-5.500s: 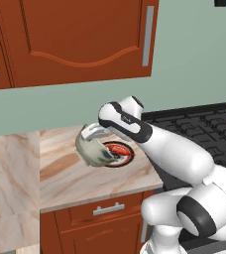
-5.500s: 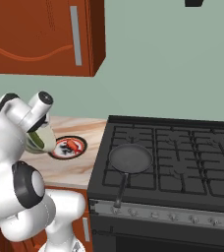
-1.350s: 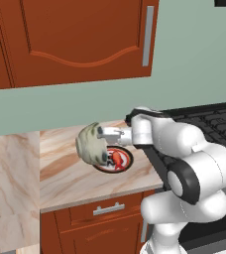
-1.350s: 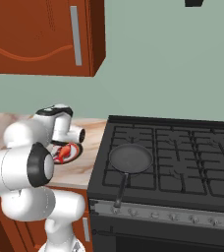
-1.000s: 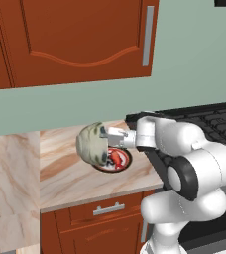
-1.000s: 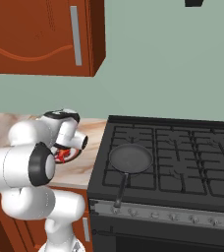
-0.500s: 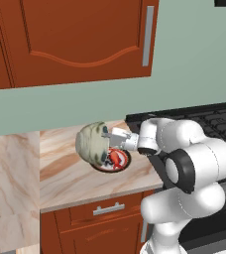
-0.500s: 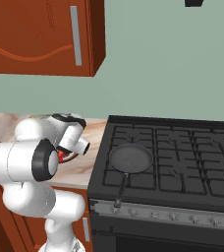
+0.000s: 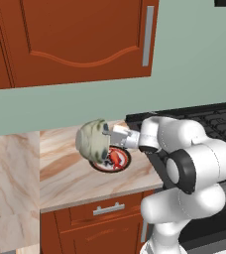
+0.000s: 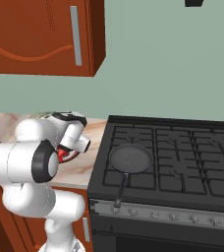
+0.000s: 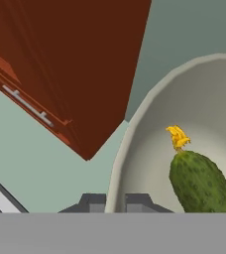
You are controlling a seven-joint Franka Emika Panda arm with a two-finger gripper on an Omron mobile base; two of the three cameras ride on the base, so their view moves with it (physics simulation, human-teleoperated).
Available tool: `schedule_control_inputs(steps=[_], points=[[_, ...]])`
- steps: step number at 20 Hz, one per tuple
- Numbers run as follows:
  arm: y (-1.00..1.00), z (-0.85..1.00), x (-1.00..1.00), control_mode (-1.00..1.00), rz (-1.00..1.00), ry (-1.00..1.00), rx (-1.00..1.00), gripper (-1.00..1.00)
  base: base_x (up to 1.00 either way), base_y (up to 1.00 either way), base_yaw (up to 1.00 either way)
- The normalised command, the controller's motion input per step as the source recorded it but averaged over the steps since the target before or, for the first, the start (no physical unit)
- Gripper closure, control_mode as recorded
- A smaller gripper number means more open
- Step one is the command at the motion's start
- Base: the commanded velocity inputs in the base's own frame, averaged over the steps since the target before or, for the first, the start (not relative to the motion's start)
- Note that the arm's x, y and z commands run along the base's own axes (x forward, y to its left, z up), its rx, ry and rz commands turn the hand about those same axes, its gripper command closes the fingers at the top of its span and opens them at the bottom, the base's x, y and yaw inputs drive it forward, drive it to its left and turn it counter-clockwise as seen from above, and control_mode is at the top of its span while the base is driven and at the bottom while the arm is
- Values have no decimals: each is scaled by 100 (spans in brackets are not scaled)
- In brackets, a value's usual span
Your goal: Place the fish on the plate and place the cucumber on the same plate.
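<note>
Green cucumber (image 11: 200, 184), bumpy and likely roll-prone, is lying in the bowl (image 9: 91, 141) the gripper (image 11: 116, 202) is clenching by its rim at 6 o'clock.

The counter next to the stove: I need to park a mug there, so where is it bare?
Bare marble lies on the counter left of the plate, out to the corner, and along its front edge. It is crowded at the stove side: the plate with the fish, and the bowl pinched by the gripper above it.
</note>
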Motion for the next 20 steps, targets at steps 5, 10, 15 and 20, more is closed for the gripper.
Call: schedule_control_inputs(steps=[5,10,15,20], points=[[0,19,0,-100,0,0,0,100,0,0,0],[0,12,0,-100,0,3,0,100,0,0,0],[-1,0,0,-100,0,2,9,100,0,0,0],[-3,0,1,-100,0,2,19,100,0,0,0]])
